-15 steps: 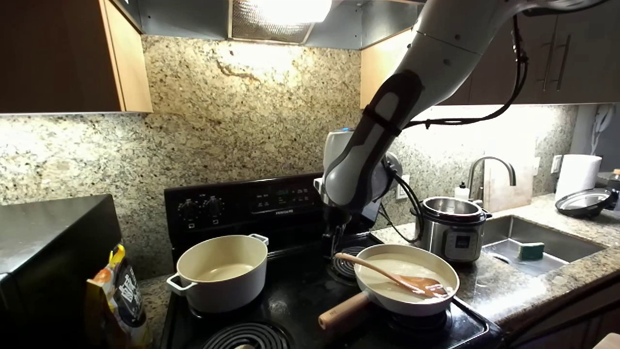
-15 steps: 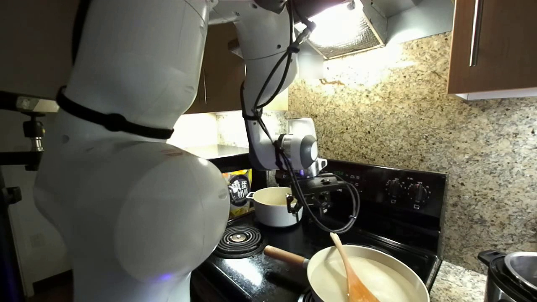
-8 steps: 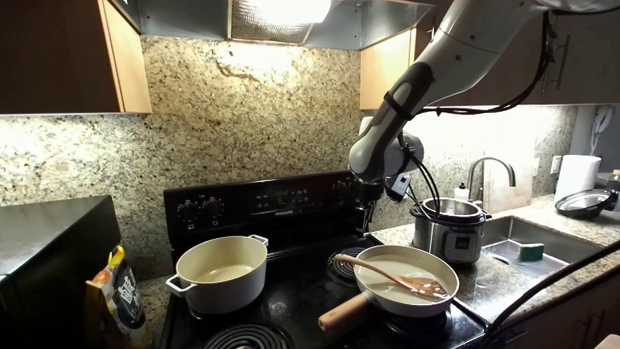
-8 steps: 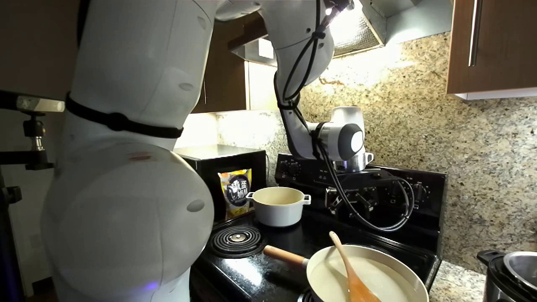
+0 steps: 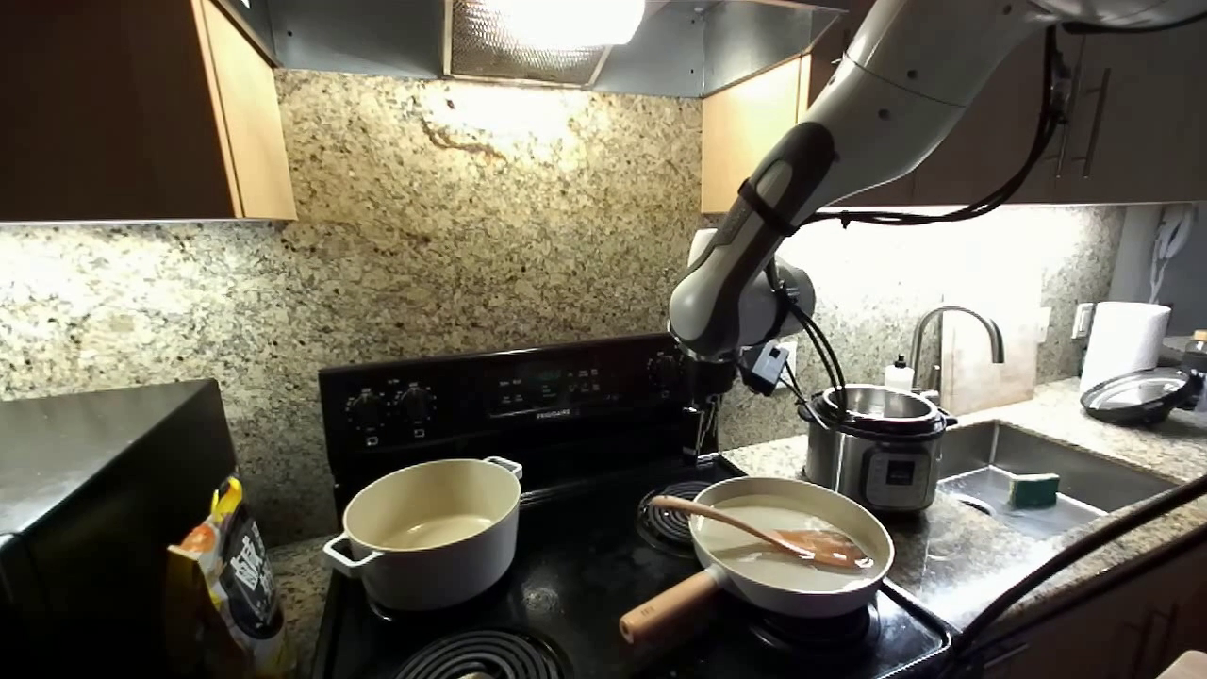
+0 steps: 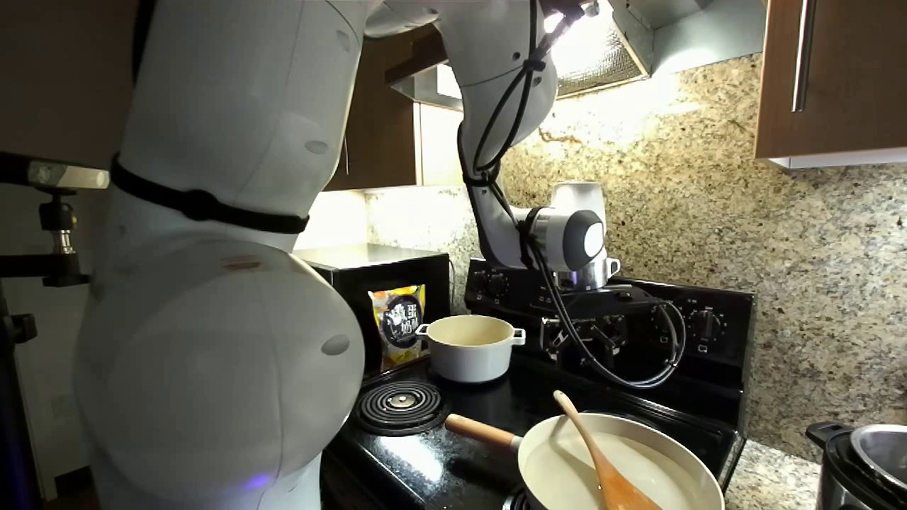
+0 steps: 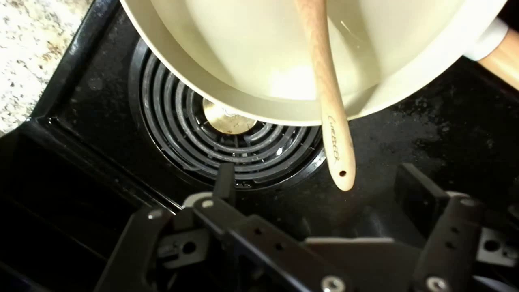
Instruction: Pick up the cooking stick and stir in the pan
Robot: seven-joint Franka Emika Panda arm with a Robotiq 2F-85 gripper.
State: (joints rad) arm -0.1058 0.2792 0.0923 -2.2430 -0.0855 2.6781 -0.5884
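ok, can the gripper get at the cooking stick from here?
Likely yes: the gripper stands open, and the cooking stick has its handle end jutting past the rim of the pan toward it, with nothing visible in between. It probably needs to come down first.

Cooking stick (image 7: 335, 134): smooth wood. Pan (image 7: 259, 108): smooth wall, wooden handle (image 5: 671, 606). Stovetop (image 5: 585, 604): glossy. Cooker (image 5: 838, 462): shiny metal.

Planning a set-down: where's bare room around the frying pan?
Bare: black cooktop between the two-handled pot and the wooden handle of the frying pan; granite counter between frying pan, electric pressure cooker and sink. Crowded: the rim where the wooden spatula juts toward the open gripper.
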